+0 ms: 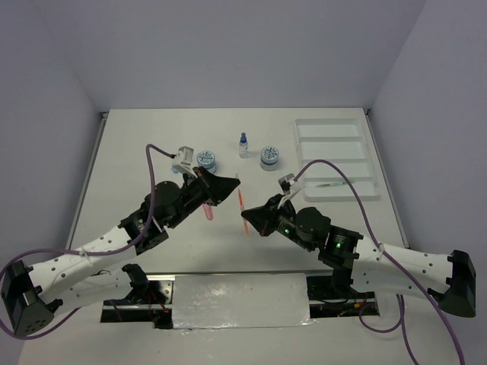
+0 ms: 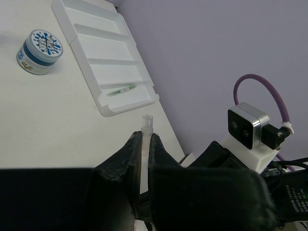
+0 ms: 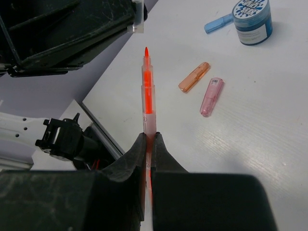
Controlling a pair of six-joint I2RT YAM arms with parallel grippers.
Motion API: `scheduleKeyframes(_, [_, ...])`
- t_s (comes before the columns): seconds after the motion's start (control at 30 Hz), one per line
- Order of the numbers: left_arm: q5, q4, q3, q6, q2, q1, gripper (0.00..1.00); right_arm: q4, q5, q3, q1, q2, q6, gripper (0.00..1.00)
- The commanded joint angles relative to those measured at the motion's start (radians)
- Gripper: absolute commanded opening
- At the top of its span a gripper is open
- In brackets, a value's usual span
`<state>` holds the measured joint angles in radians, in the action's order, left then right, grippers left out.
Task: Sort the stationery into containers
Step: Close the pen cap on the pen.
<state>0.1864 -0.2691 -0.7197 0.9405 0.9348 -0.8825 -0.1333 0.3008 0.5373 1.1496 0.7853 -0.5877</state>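
Observation:
My right gripper (image 1: 249, 220) (image 3: 149, 137) is shut on a thin orange-red pen (image 1: 243, 202) (image 3: 147, 82), held above the table with its bare tip pointing at the left gripper. My left gripper (image 1: 233, 182) (image 2: 146, 137) is shut on a short clear tube (image 2: 146, 124), which looks like a pen cap, just beyond that tip. The white divided tray (image 1: 335, 122) (image 2: 96, 45) lies at the far right with a greenish pen (image 1: 327, 185) (image 2: 121, 90) in its nearest compartment. Two blue-grey jars (image 1: 206, 160) (image 1: 268, 157) and a blue-capped bottle (image 1: 243, 144) stand mid-table.
Orange (image 3: 194, 77), pink (image 3: 211, 96) and blue (image 3: 218, 23) stubby pieces lie on the table below the left gripper, beside the left jar (image 3: 251, 14). The pink one shows from above (image 1: 205, 213). The right jar (image 2: 40, 50) stands left of the tray.

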Motion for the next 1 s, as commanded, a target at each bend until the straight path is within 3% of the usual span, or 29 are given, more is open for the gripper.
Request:
scheduleKeyframes(0.0, [0.025,-0.048,-0.007,-0.032,-0.028,-0.004,0.00,-0.032,-0.009,0.032,0.012,0.003,-0.014,0.00])
scheduleKeyframes(0.97, [-0.018,-0.059,0.017,-0.060,-0.014,-0.006,0.00,0.015,0.046,0.090,0.010,0.011,0.011,0.00])
